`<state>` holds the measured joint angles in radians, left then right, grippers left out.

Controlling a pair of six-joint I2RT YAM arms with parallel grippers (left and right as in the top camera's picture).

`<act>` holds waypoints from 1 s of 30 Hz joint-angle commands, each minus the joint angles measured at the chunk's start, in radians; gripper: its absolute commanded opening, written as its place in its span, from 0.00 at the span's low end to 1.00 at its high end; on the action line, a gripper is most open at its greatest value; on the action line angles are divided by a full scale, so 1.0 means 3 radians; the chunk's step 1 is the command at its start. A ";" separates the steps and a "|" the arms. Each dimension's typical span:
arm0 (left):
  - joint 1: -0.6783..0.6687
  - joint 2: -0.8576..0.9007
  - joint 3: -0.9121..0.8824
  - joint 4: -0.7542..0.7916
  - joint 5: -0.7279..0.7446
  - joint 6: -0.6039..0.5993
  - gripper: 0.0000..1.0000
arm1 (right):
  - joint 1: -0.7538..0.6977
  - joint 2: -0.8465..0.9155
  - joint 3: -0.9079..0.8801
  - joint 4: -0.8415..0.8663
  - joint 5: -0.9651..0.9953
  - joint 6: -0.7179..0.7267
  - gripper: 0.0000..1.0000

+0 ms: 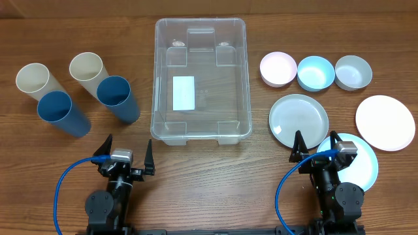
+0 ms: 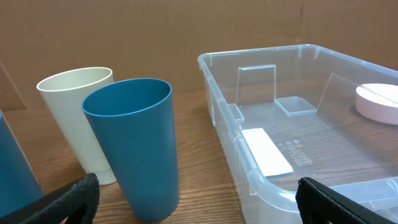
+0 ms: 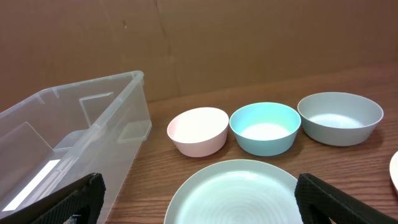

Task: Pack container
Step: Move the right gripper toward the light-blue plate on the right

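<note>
A wooden counter (image 1: 209,189) seen from above, with two robot arms at its near edge. At the far left, four cups stand upright: two cream cups (image 1: 32,78) at the back and two blue cups (image 1: 116,98) just in front of them.

Near these, the left claw (image 1: 128,142) is held well above the counter. Its two black fingers are spread wide apart and grip nothing.

In the middle lies the container (image 1: 155,78), a large clear plastic bin set lengthwise, with a white label (image 1: 183,92) on its base. It sits ahead of the left claw and slightly to that claw's right, apart from it. In the left wrist view its near corner (image 2: 249,168) shows close by, beside a blue cup.

To the right, a row of three bowls runs along the back: a pink bowl (image 1: 278,68), a light blue bowl (image 1: 315,72) and a grey bowl (image 1: 353,72). Nearer are a pale green plate (image 1: 298,117), a white plate (image 1: 385,122) and a light blue plate (image 1: 362,166).

The right claw (image 1: 317,138) hangs over the near edges of the green and blue plates, fingers wide apart, gripping nothing. The container lies ahead of it, to its left, well apart.
</note>
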<state>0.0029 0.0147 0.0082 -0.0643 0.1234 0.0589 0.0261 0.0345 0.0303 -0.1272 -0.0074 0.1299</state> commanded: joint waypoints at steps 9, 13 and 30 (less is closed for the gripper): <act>0.0036 -0.0034 -0.0011 -0.0006 -0.0010 0.0042 1.00 | -0.0020 -0.0042 -0.0017 0.0027 0.0017 -0.0013 1.00; 0.0036 -0.0034 -0.0011 -0.0006 -0.0010 0.0043 1.00 | -0.0020 -0.0042 -0.0017 0.0027 0.0015 -0.0011 1.00; 0.0036 -0.0034 -0.0011 -0.0006 -0.0010 0.0042 1.00 | -0.0034 0.0081 0.0570 -0.0290 -0.0420 0.0281 1.00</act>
<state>0.0029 0.0147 0.0082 -0.0639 0.1234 0.0589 0.0257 0.0345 0.0578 -0.1471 -0.1009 0.1390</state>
